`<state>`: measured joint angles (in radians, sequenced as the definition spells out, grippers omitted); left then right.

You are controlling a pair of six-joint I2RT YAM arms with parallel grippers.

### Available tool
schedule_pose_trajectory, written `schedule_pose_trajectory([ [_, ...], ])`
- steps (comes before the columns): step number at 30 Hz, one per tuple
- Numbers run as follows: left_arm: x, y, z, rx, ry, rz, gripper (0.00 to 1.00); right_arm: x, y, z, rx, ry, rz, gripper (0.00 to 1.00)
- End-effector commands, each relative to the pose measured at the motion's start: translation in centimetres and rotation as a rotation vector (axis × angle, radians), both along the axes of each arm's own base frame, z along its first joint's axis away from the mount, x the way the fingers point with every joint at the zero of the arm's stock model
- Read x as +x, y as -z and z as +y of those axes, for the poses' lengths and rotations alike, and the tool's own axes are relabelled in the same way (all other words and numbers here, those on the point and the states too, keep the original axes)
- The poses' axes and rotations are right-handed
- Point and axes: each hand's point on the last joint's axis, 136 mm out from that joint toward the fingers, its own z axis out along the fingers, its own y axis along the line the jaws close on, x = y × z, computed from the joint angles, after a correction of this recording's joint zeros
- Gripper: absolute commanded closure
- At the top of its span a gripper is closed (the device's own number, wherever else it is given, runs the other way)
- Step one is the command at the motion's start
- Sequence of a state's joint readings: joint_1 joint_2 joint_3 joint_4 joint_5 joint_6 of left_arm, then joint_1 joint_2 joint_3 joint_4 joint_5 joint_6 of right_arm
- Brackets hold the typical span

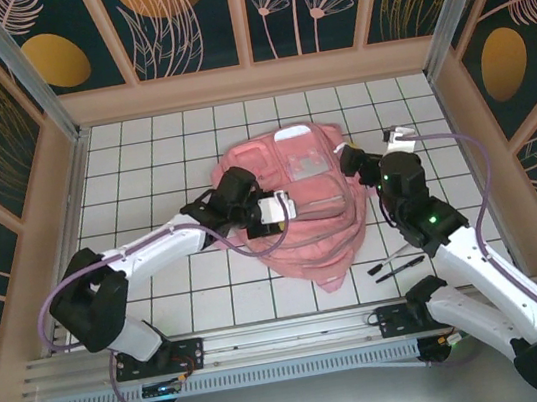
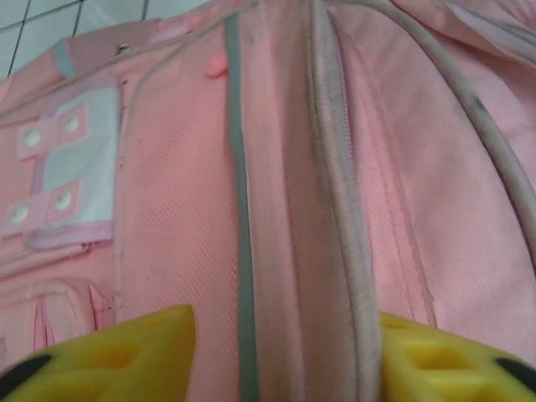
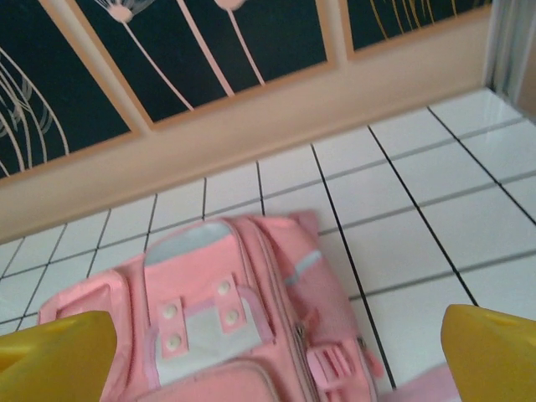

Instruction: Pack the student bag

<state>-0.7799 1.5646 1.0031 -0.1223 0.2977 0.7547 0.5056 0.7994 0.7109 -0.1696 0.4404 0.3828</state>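
The student bag, a large pink backpack, lies flat in the middle of the tiled table. My left gripper rests on its left side. In the left wrist view its yellow fingers stand partly apart astride a raised zip ridge of the bag. The right finger touches the piping, and a small gap shows beside the left one. My right gripper hovers at the bag's upper right edge. It is wide open, with nothing between the fingers.
Two dark pens lie on the tiles right of the bag, near my right arm. Patterned walls close in the table on three sides.
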Motion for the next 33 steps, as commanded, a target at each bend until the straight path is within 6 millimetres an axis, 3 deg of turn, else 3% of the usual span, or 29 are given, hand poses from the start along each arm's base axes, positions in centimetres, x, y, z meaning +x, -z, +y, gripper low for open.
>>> schedule_pose_trajectory([
  [1,2.2,-2.9,-1.1,-0.045,-0.064,-0.059,0.86,-1.2,3.2,-1.0,0.044,0.050,0.119,0.02],
  [2,2.3,-3.7,-1.4,-0.071,-0.075,-0.041,1.00,-1.5,4.1,-0.9,0.051,0.043,0.161,0.05],
  [4,2.0,-5.0,-2.2,-0.129,-0.078,0.012,1.00,-2.0,5.8,-1.3,0.089,0.068,0.245,0.08],
  [8,1.9,-7.6,-3.4,-0.268,-0.153,0.144,1.00,-4.6,10.0,-4.4,0.232,0.286,0.477,0.05],
  [11,4.1,-8.7,-2.6,-0.366,-0.330,0.185,1.00,-8.6,13.2,-7.2,0.376,0.551,0.649,0.06],
  [15,7.4,-9.6,0.0,-0.531,-0.512,0.236,1.00,-12.0,17.2,-6.7,0.527,0.624,0.814,0.11],
  [17,8.5,-9.8,1.3,-0.572,-0.577,0.230,1.00,-12.6,18.9,-6.7,0.540,0.626,0.846,0.16],
  [21,9.0,-9.6,3.1,-0.580,-0.640,0.176,1.00,-13.4,20.9,-6.3,0.577,0.613,0.904,0.36],
  [27,6.6,-8.8,1.6,-0.615,-0.503,0.283,1.00,-12.9,23.2,-6.1,0.537,0.592,0.964,0.47],
  [30,5.9,-8.9,1.3,-0.631,-0.473,0.311,1.00,-12.5,24.4,-5.5,0.537,0.571,1.003,0.55],
  [33,5.2,-9.4,1.1,-0.645,-0.438,0.320,1.00,-12.0,25.3,-5.2,0.539,0.555,1.012,0.57],
])
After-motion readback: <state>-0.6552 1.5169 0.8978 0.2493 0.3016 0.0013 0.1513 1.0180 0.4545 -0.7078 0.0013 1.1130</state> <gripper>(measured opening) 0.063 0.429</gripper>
